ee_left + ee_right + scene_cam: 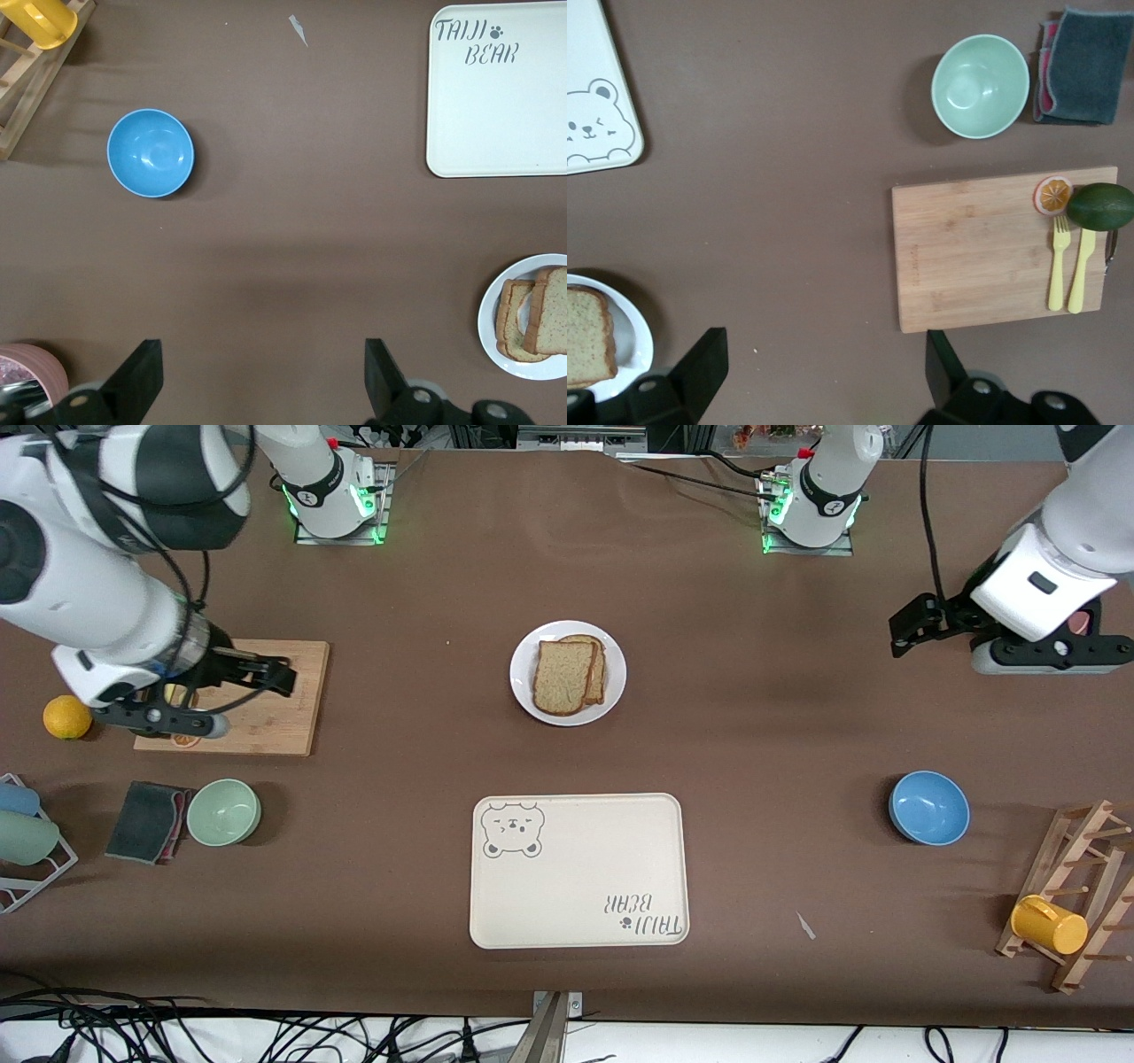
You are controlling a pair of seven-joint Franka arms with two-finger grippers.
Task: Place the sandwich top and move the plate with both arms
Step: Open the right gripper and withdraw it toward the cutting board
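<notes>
The sandwich top [562,677], a speckled tan slice, lies on another slice [597,671] on the white plate [524,678] at the table's middle. My left gripper [912,627] is open and empty, in the air over bare table toward the left arm's end. My right gripper [270,675] is open and empty over the wooden cutting board [266,722]. The left wrist view shows the plate [489,320] with the stacked slices [551,310] beside its open gripper [263,382]. The right wrist view shows the plate's rim [636,341], the bread [586,343] and its open gripper [824,379].
A cream bear-print tray [576,886] lies nearer the front camera than the plate. A blue bowl [928,808] and a wooden rack with a yellow cup [1050,926] sit toward the left arm's end. A green bowl [223,812], grey cloth [146,822] and orange [67,717] sit toward the right arm's end.
</notes>
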